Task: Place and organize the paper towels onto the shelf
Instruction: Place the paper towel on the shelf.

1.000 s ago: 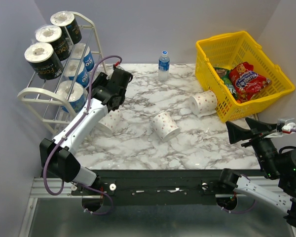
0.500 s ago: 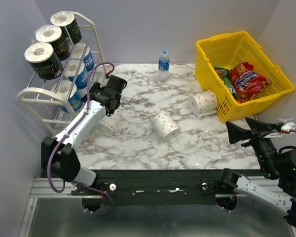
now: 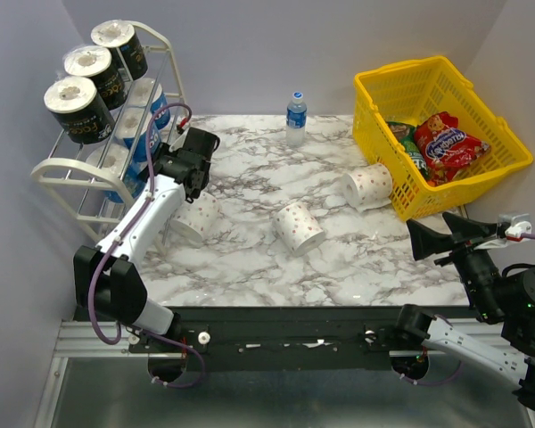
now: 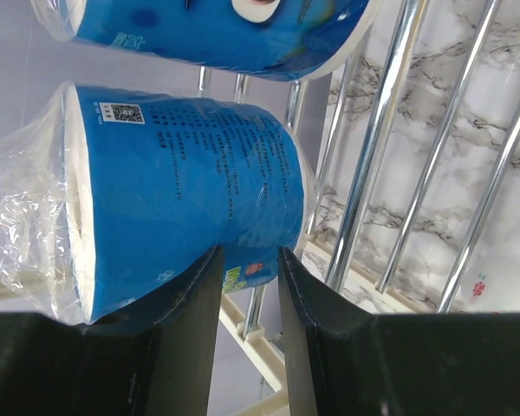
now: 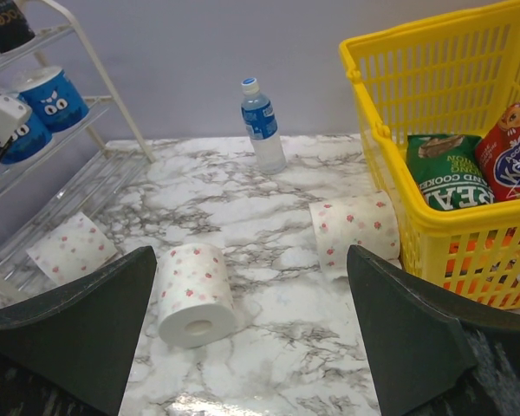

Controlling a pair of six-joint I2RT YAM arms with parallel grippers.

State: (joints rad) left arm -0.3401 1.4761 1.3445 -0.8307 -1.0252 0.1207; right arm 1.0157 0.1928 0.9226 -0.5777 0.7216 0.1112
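The white shelf (image 3: 67, 174) stands at the far left. Three black paper towels (image 3: 78, 107) fill its top tier and blue ones (image 3: 156, 105) lie on the middle tier. My left gripper (image 3: 163, 162) reaches in at that tier. In the left wrist view its jaws (image 4: 250, 251) stand narrowly open, with the left finger against a blue roll (image 4: 182, 191) that lies on the bars (image 4: 373, 147). Three red-dotted white rolls lie on the table: one by the shelf (image 3: 196, 217), one mid-table (image 3: 299, 227), one by the basket (image 3: 370, 185). My right gripper (image 3: 437, 234) hangs wide open at the near right.
A yellow basket (image 3: 428, 80) with snack bags (image 3: 446, 143) sits at the far right. A small water bottle (image 3: 295, 118) stands at the back centre. The right wrist view looks over the mid-table roll (image 5: 195, 290) and the basket-side roll (image 5: 355, 230).
The left arm has shifted slightly left and down at the shelf's middle tier, and its jaws have narrowed. The right arm has not moved.
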